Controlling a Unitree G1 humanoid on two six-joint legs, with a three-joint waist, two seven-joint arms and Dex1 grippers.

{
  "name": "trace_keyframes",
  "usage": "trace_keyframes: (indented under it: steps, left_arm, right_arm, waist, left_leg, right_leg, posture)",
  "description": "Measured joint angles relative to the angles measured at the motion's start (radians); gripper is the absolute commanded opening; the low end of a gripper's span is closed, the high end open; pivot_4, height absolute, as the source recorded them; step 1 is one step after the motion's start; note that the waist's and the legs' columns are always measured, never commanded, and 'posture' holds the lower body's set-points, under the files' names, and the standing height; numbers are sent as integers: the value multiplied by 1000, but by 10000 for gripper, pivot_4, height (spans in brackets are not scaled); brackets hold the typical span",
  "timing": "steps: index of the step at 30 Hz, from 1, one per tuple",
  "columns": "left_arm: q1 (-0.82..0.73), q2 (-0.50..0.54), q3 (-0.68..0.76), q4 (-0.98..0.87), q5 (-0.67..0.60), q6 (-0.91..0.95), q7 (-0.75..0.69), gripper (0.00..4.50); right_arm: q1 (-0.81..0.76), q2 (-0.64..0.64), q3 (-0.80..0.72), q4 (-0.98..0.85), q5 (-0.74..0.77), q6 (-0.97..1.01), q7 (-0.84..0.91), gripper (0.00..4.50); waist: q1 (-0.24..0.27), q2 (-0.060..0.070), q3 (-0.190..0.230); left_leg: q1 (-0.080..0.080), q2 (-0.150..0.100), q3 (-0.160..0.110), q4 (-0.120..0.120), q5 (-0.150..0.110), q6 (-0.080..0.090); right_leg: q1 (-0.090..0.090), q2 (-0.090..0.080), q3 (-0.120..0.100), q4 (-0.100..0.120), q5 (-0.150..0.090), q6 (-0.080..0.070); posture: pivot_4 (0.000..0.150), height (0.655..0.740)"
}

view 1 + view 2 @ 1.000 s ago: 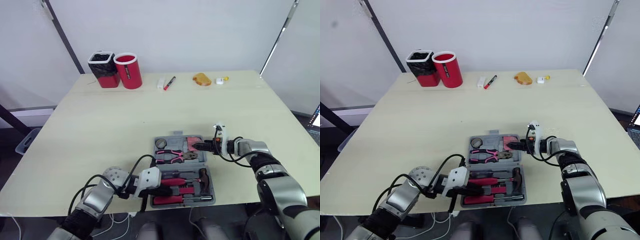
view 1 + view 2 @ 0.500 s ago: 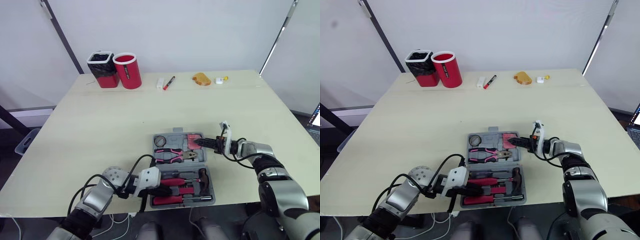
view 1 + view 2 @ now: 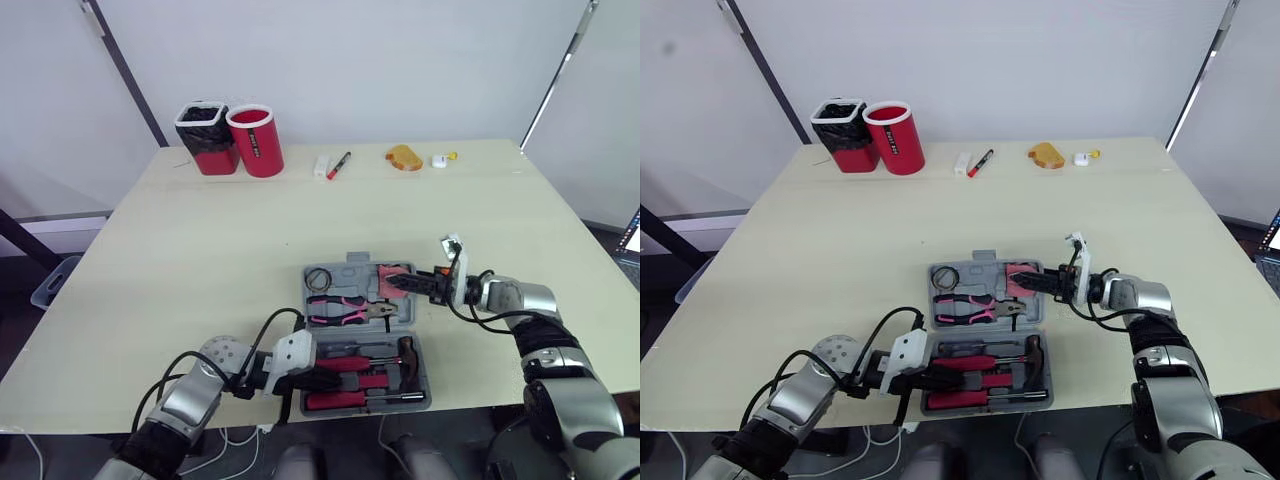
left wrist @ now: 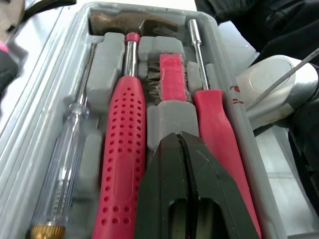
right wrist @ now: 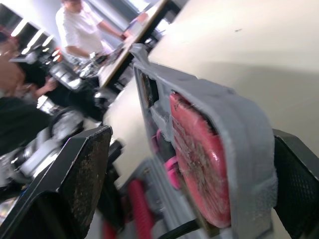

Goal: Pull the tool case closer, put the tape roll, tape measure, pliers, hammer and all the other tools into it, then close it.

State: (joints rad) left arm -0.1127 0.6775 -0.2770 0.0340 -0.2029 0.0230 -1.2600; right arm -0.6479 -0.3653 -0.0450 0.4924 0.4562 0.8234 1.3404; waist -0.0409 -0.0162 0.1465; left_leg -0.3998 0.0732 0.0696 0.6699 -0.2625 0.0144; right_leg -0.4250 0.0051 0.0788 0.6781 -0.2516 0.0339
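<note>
- Two halves of the tool case (image 3: 350, 266) are lying open near the front edge of the table (image 3: 230, 230).
- The left gripper (image 4: 180, 144) is resting on the near half, fingers pressed together, between the hammer (image 4: 122, 149) and a red screwdriver (image 4: 214, 124).
- The right gripper (image 3: 393, 285) is straddling the lid's corner at the pink tape measure (image 5: 197, 159), fingers spread wide.
- The pliers (image 3: 345, 310) and tape roll (image 3: 319, 277) are sitting in the lid.

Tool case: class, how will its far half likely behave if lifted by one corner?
Probably stiff: the case looks moulded from grey plastic. Likely heavy for its size, with pliers and tape measure seated inside. The pliers may slip out when tipped.
</note>
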Motion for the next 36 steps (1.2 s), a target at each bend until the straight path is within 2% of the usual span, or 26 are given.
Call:
trace_keyframes:
  steps: [2,5,8,9,11,13,15,18,20,22,23,24,26,27,29,33,36]
  left_arm:
    - [12,32,27,-5,-16,1,-15,0]
    - [44,96,95,-18,-65,-11,-56,0]
    - [52,121,129,-17,-78,-17,-69,0]
    - [85,163,201,0,-118,-22,-91,0]
    - [90,177,227,17,-127,-26,-100,0]
    - [120,207,291,76,-149,-35,-116,0]
    - [122,207,313,99,-156,-34,-116,0]
    - [118,200,358,132,-188,-9,-109,8510]
    - [120,189,392,136,-212,14,-96,17843]
    - [115,172,418,132,-234,28,-76,21522]
    - [116,155,439,129,-248,38,-56,26683]
    - [118,150,447,127,-257,44,-46,28663]
    - [127,133,474,104,-280,76,-19,36039]
    - [131,130,480,95,-290,87,-10,42184]
    - [149,121,502,72,-300,101,14,44558]
    - [234,145,517,60,-282,140,45,44558]
    - [234,146,515,66,-265,149,64,44558]
  right_arm:
    - [26,-23,2,-63,29,39,12,44459]
    - [107,-59,10,-254,110,137,16,44459]
    - [133,-69,10,-313,138,166,11,44459]
    - [214,-102,8,-455,197,221,-12,44459]
    - [247,-115,0,-503,217,240,-31,44459]
    - [360,-161,-20,-638,252,257,-83,44459]
    - [397,-166,-37,-665,254,253,-109,44459]
    - [502,-170,-109,-745,258,197,-198,45000]
    - [586,-180,-165,-803,258,155,-245,45000]
    - [649,-183,-201,-837,239,88,-280,45000]
    - [702,-183,-219,-863,206,10,-299,45000]
    - [731,-183,-229,-870,186,-32,-306,45000]
    - [806,-184,-252,-871,113,-175,-326,45000]
    - [829,-185,-259,-870,90,-227,-327,45000]
    - [878,-186,-276,-863,42,-346,-325,45000]
    - [987,-210,-324,-792,-41,-527,-327,45000]
    - [1000,-218,-341,-749,-52,-589,-326,45000]
  waist:
    - [0,0,0]
    - [0,0,1]
    - [0,0,1]
    - [1,-1,2]
    - [2,-1,2]
    - [3,-2,2]
    - [3,-2,2]
    - [4,-4,3]
    - [5,-4,3]
    - [4,-5,3]
    - [4,-5,3]
    - [4,-5,3]
    - [3,-6,4]
    - [2,-6,4]
    - [-1,-6,4]
    - [0,-6,4]
    - [1,-7,4]
  left_leg:
    - [0,0,0,-1,0,0]
    - [-1,0,1,-1,0,0]
    - [-1,0,1,-1,0,0]
    - [-1,0,1,-1,0,0]
    - [-2,0,1,-1,0,0]
    - [-2,0,1,-1,0,0]
    - [-2,0,2,-1,0,0]
    - [-2,0,2,-1,0,0]
    - [-2,0,2,-1,0,0]
    - [-2,0,2,-1,0,0]
    - [-2,0,2,-1,0,0]
    - [-2,0,2,-1,0,0]
    - [-2,0,2,-1,0,0]
    - [-2,0,3,-1,0,0]
    - [-1,0,3,-1,0,0]
    - [-1,0,3,-2,0,0]
    - [0,0,3,-1,0,0]
  right_leg:
    - [0,0,0,0,0,0]
    - [-2,0,0,0,0,0]
    - [-2,-1,0,0,0,0]
    - [-2,-1,0,0,-1,0]
    - [-3,-2,0,0,-1,0]
    - [-3,-2,-1,0,-1,0]
    - [-4,-3,-1,-1,-1,0]
    - [-4,-3,-1,-1,-3,3]
    - [-4,-3,-1,-1,-3,3]
    - [-4,-3,-1,-1,-3,3]
    - [-4,-3,-1,-1,-3,3]
    - [-4,-3,-1,-1,-3,4]
    - [-4,-3,-1,-1,-3,4]
    - [-4,-3,-1,-1,-3,4]
    - [-4,-3,0,0,-3,4]
    - [-4,-4,0,-1,-4,3]
    - [-3,-4,0,-1,-6,0]
  posture:
    - [1500,7400]
    - [1500,7400]
    - [1500,7400]
    - [1500,7400]
    - [1500,7400]
    - [1500,7400]
    - [1500,7400]
    - [1500,7400]
    - [1500,7400]
    - [1500,7400]
    - [1500,7400]
    - [1500,7400]
    - [1500,7400]
    - [1500,7400]
    - [1500,7400]
    - [1500,7400]
    - [1500,7400]
